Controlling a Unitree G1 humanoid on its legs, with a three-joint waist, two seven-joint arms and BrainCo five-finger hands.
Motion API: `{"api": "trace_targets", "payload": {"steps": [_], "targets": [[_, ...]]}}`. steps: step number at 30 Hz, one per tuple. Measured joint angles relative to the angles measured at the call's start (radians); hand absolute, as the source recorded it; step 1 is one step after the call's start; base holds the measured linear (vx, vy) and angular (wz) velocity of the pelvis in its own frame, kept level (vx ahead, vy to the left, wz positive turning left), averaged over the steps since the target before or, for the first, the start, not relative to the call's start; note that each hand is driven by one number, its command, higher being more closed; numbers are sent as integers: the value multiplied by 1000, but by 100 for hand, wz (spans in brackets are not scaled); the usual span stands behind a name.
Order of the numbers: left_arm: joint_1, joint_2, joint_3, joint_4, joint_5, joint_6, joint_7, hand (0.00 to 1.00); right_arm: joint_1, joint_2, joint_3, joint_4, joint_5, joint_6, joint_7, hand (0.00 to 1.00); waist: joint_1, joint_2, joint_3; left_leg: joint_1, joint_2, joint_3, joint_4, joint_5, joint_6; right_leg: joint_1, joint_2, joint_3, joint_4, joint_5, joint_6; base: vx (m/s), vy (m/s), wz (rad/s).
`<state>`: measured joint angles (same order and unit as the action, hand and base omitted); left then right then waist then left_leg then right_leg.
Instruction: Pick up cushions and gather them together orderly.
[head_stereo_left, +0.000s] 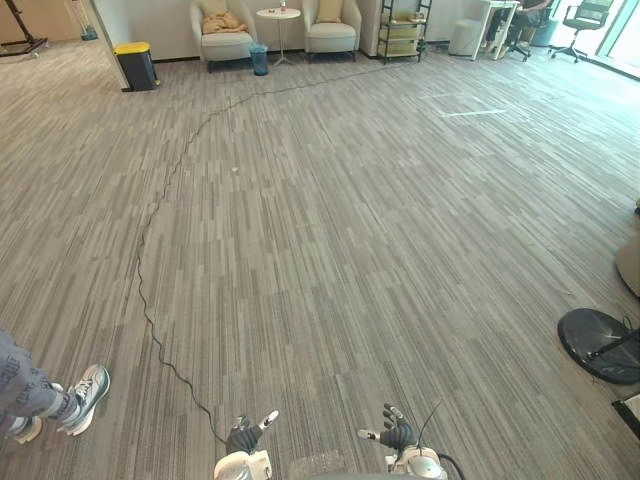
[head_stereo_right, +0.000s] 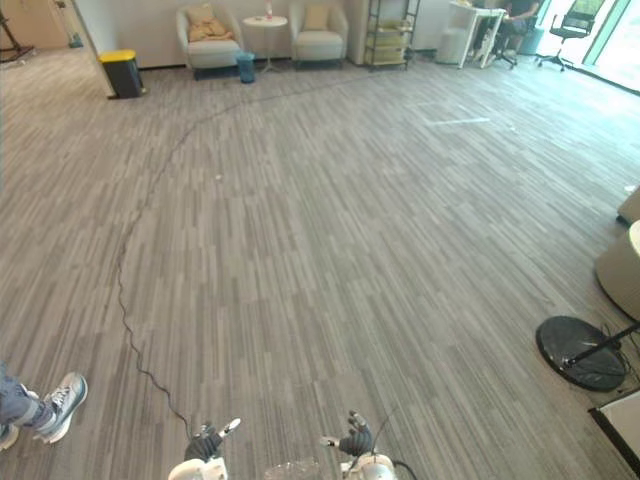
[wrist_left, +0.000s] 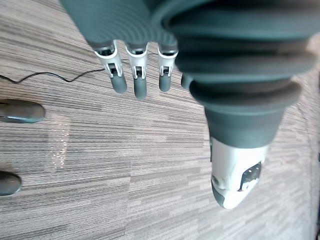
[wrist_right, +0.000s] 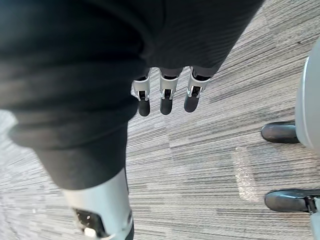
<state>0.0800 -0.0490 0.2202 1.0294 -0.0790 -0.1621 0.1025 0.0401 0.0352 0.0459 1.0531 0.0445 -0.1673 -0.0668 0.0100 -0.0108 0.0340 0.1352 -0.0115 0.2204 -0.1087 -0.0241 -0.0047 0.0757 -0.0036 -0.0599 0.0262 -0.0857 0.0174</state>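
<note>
Cushions for this task lie far across the room. A tan, rumpled fabric cushion (head_stereo_left: 222, 21) is slumped on the seat of the left pale upholstered armchair (head_stereo_left: 226, 44). A beige square cushion (head_stereo_left: 329, 10) stands upright against the back of the right pale upholstered armchair (head_stereo_left: 332, 38). A small round white side table (head_stereo_left: 278, 14) stands between the two chairs and a blue waste bin (head_stereo_left: 259, 58) is just in front of it. A wide stretch of grey striped carpet floor (head_stereo_left: 350, 230) keeps both cushions well apart from the robot. Left hand (head_stereo_left: 245, 436) and right hand (head_stereo_left: 396, 432) hang low at the near edge of the head views. Each wrist view shows straight, relaxed fingers (wrist_left: 135, 82) over bare carpet, with nothing held. A person's grey sneaker (head_stereo_left: 85, 392) stands on the carpet off to the robot's left. Handling, as judged: both cushions are probably light, soft and compressible, with a cloth cover that offers good friction and no risk of breakage. A corner pinch would likely let the body sag and swing. A firmer hold would be at the thick middle of an edge, thumb on one face and fingers on the other, or with one hand on each opposite side. The tan cushion looks floppier and may need gathering before it is lifted.
</note>
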Motion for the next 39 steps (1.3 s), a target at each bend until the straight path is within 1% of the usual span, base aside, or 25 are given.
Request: {"api": "trace_targets", "payload": {"steps": [2,4,7,10,11,14,17,19,23,26,29,31,34,39], "targets": [[-7,-1,2,3,0,0,-3,0,-11,-2,-55,28,11,1,10,0,3,-2,4,-19,-13,-41,-1,6,9,9,-14,-40,-10,-4,7,33,14,51],[-11,2,2,3,0,0,-11,0,-13,-1,-86,33,27,2,14,0,14,-4,5,-26,-19,-50,-1,6,10,9,-19,-47,-15,-4,7,52,26,23],[-21,14,1,8,0,2,-21,0,-16,5,-127,34,49,2,21,0,21,-15,12,-30,-24,-56,-1,6,10,10,-23,-53,-20,-5,9,29,7,7],[-34,23,-1,26,-1,2,-26,0,-20,3,-173,44,80,3,26,0,21,-22,17,-31,-30,-75,-1,6,10,19,-30,-74,-30,-6,11,25,0,17],[-34,24,-1,28,-4,2,-26,0,-24,2,-202,54,84,3,26,0,21,-22,17,-31,-33,-79,-1,6,10,22,-32,-77,-31,-7,13,24,4,15],[-41,29,-1,44,-1,2,-28,0,-30,2,-236,63,86,9,27,0,21,-22,18,-32,-35,-82,-2,6,10,22,-33,-83,-32,-8,14,10,1,4],[-49,34,-4,52,3,4,-41,0,-40,2,-251,69,100,13,28,0,20,-20,30,-32,-35,-83,-2,6,10,22,-33,-83,-32,-8,15,0,0,0],[-56,35,-7,64,20,4,-45,0,-43,1,-271,74,120,12,29,0,20,-18,31,-32,-35,-84,-2,6,10,22,-33,-83,-32,-8,15,0,0,0],[-58,43,-23,70,22,5,-47,0,-43,-3,-279,77,132,12,31,0,18,-18,32,-34,-36,-91,-2,6,11,22,-33,-83,-34,-8,15,1,-8,2],[-58,49,-24,73,26,5,-47,0,-44,-7,-279,79,138,12,42,0,15,-18,32,-37,-36,-92,-2,6,11,22,-33,-85,-39,-8,15,1,-4,1],[-59,63,-49,83,37,4,-49,0,-45,-10,-281,82,154,12,48,0,11,-18,32,-40,-36,-94,-2,6,11,22,-32,-87,-44,-8,14,4,-6,1],[-59,66,-54,86,37,4,-49,0,-48,-10,-282,84,155,12,49,0,4,-17,32,-40,-36,-94,-2,6,11,24,-31,-86,-47,-8,14,0,0,0],[-59,67,-54,92,37,4,-49,0,-53,-11,-285,85,162,12,50,0,-3,-13,35,-40,-36,-93,-1,6,11,25,-31,-86,-48,-8,14,0,0,0],[-59,68,-55,93,37,5,-49,0,-59,-19,-301,94,173,12,50,0,-4,-5,42,-39,-35,-93,-1,6,11,26,-30,-86,-48,-8,14,0,0,0]]}}
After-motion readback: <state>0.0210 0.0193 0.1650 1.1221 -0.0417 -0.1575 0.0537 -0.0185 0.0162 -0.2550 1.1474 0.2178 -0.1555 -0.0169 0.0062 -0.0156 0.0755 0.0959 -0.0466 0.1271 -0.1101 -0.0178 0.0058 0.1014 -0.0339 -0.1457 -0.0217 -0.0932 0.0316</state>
